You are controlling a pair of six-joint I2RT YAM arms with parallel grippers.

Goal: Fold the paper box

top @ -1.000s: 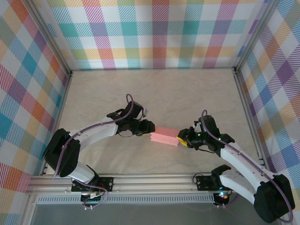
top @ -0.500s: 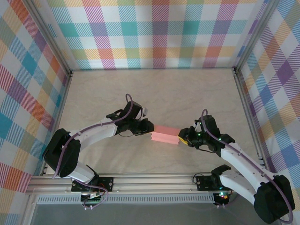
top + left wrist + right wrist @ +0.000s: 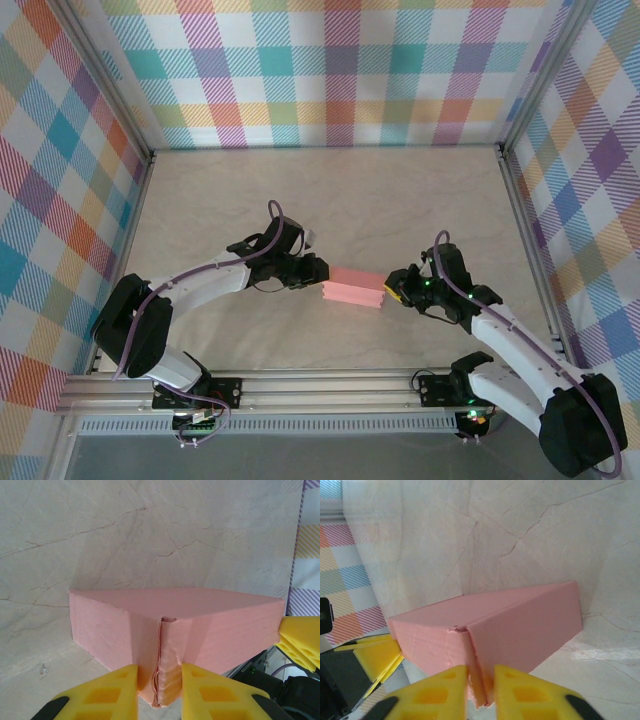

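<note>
Big stuff first: plaid walls point(image 3: 340, 70) on three sides, a pale marbled counter point(image 3: 340, 200), and a metal rail point(image 3: 320, 385) along the near edge. None of that is close to the work. The only things I can see getting in the way are the two arms themselves, which come in from the left and right and meet in the middle.

The box point(image 3: 353, 288) lies flat on the counter around the middle, a bit toward the near side. It already looks like a closed, shallow pink block. It's thin card, so I'd guess it's super light, a little springy, and easy to dent if you squeeze a flat face. It's probably also light enough to skid on that smooth counter if only one side pushes.

The left pincer point(image 3: 159, 690) is nearly closed, nipping the box's left-end corner right on the seam where the card layers stack up. The right pincer point(image 3: 481, 685) has the same narrow gap at the right end, pinched on the corner edge where a flap overlaps. Those layered corners look like the stiffest spots, so that's where I'd hold it. The left seam looks a bit crumpled though, so go gentle.
</note>
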